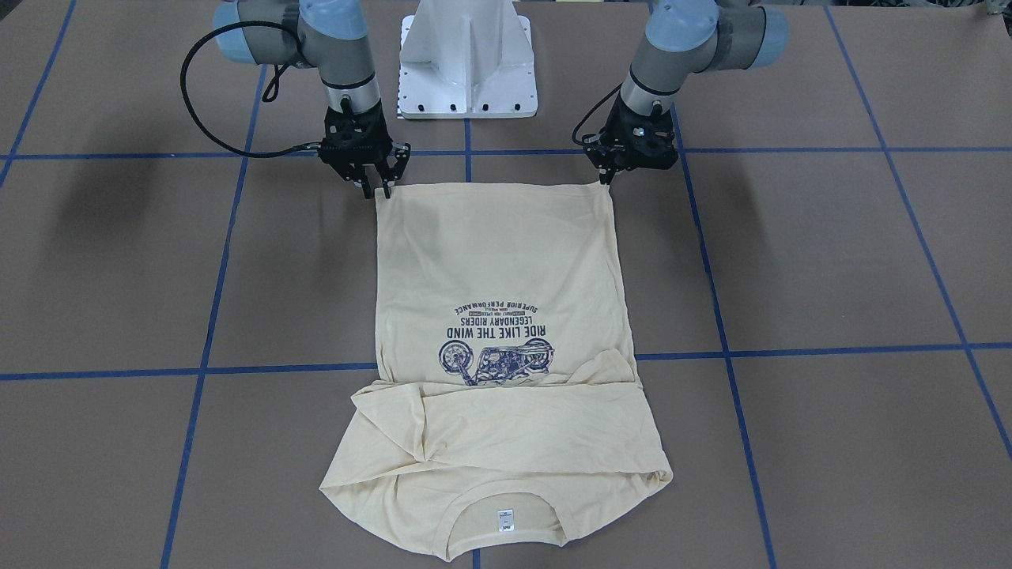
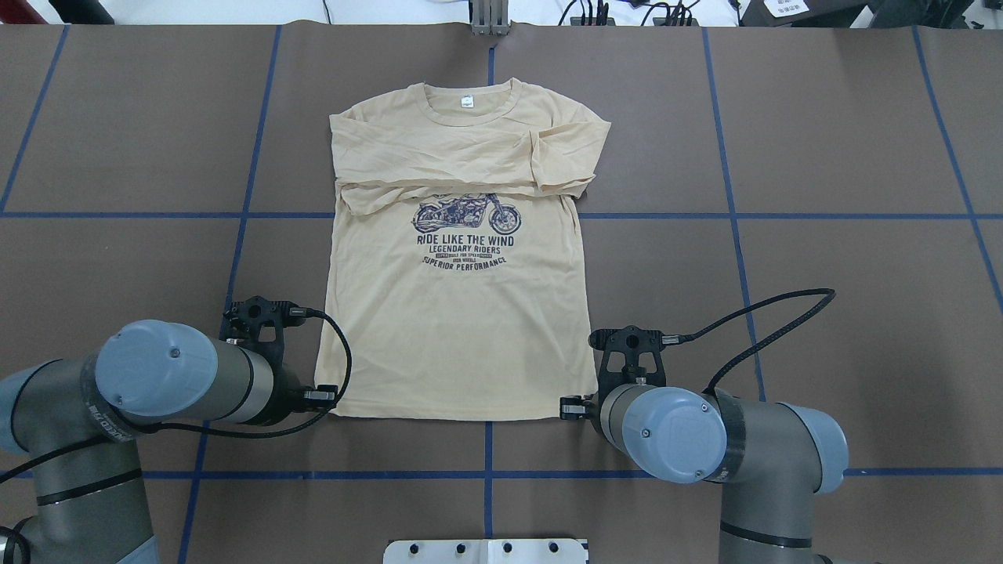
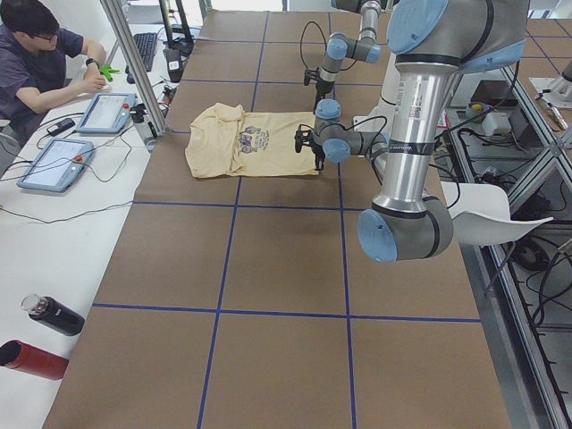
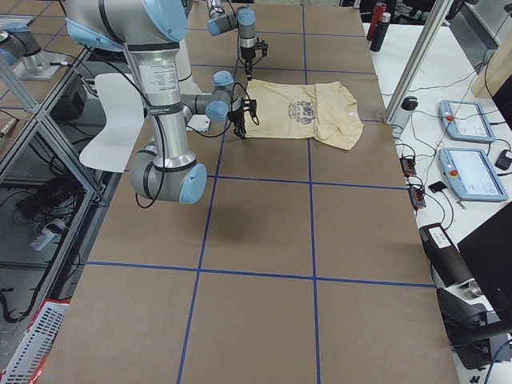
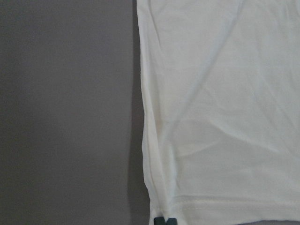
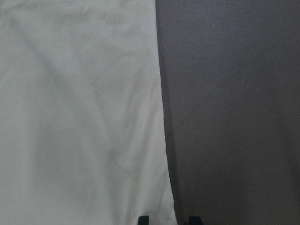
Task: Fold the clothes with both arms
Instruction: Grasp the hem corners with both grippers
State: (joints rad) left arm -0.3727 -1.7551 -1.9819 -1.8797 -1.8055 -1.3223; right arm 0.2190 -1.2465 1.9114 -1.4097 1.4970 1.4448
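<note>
The cream shirt (image 2: 462, 329) lies flat, print up, sleeves folded across chest.

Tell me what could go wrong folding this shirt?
The right gripper is open at a hem corner of the shirt, so it might grab only the edge and slip. The left gripper looks pinched on just the other corner; the fold could go crooked. The loosely folded sleeves could slide out.
</note>
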